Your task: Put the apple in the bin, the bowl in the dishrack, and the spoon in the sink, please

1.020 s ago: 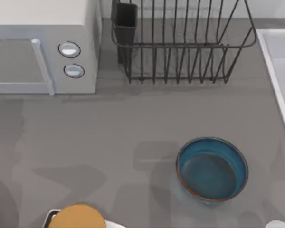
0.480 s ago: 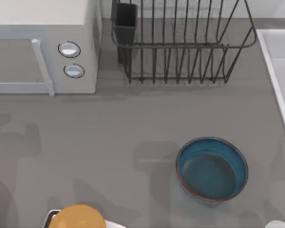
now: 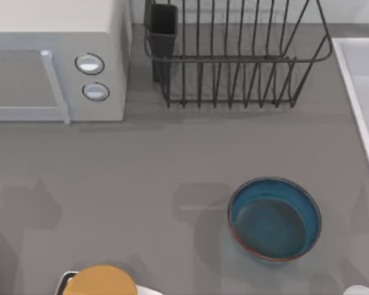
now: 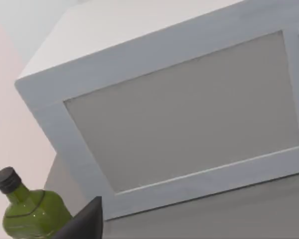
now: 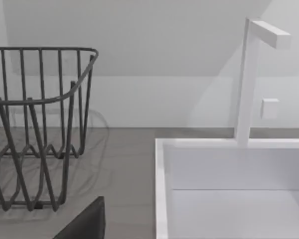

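Neither claw's opening can be told. The glossy blue bowl [image 3: 274,219] sits upright on the matte grey tabletop [image 3: 141,172], in front of the dark wire dishrack [image 3: 234,55]; the white sink [image 5: 229,189] lies beside the rack.

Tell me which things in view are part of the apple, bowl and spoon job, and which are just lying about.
Part of the job:
- bowl, on the table
- dishrack, nothing in it
- sink, at the table's right

Just lying about:
- microwave
- green bottle
- orange-yellow round thing
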